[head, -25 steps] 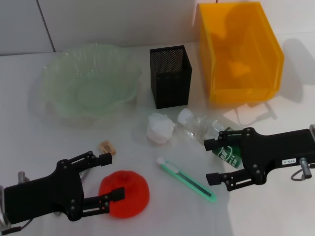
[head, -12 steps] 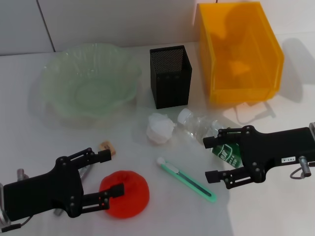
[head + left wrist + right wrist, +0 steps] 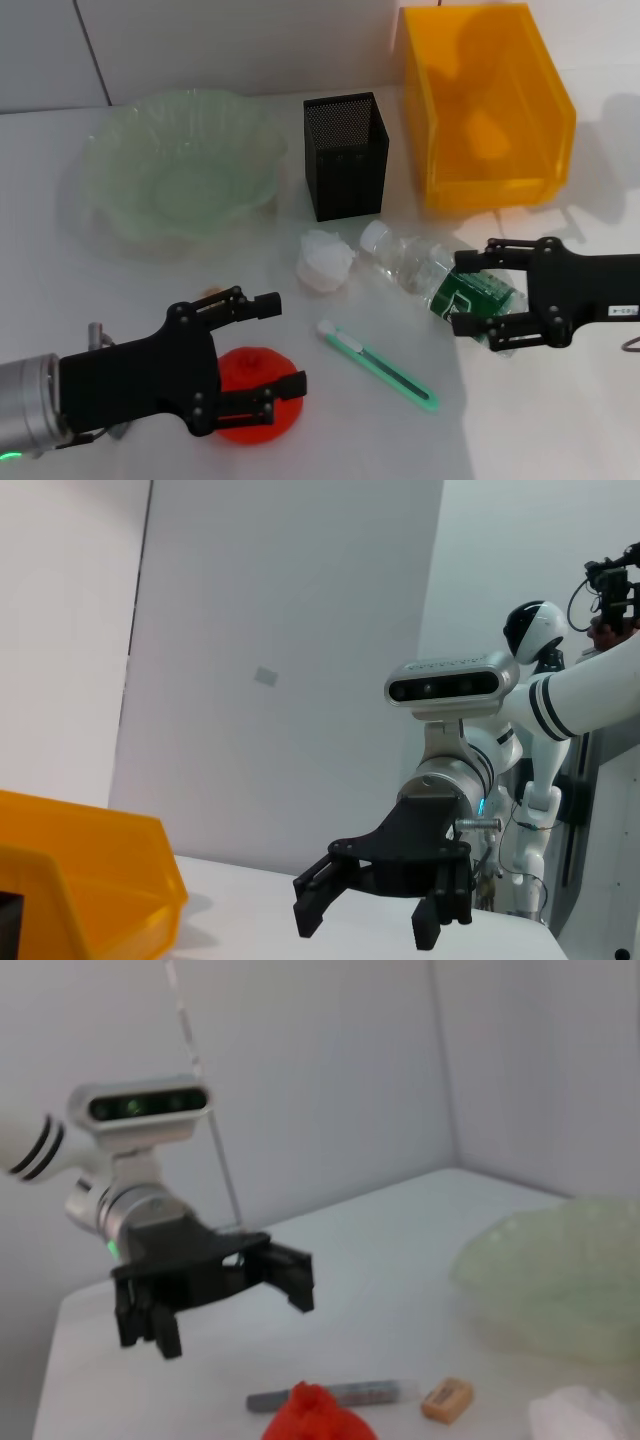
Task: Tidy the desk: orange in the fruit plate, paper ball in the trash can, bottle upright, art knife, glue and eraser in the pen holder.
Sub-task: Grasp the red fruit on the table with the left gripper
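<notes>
Left hand: your left hand (image 3: 275,345) hovers at the near left of the white bench (image 3: 560,430), fingers spread wide in the air above the bright red-orange round fruit (image 3: 255,405), one finger past its far side and one over its near side; they do not touch it.
Right hand: your right hand (image 3: 462,292) has its open fingers above the clear plastic bottle with a green label (image 3: 425,270), which lies on its side; they are in the air above the label, not gripping it.
Orange: on the bench, well apart from the pale green wavy glass fruit plate (image 3: 180,170).
Paper ball: the crumpled white paper ball (image 3: 325,262) lies just beside the bottle's cap end.
Art knife: the green and white art knife (image 3: 378,364) lies flat between the two hands.
Eraser: a small tan eraser (image 3: 446,1398) lies beside a grey glue stick (image 3: 345,1393) near the orange.
Containers: the black mesh pen holder (image 3: 346,155) stands upright beside the orange plastic bin (image 3: 490,110).
</notes>
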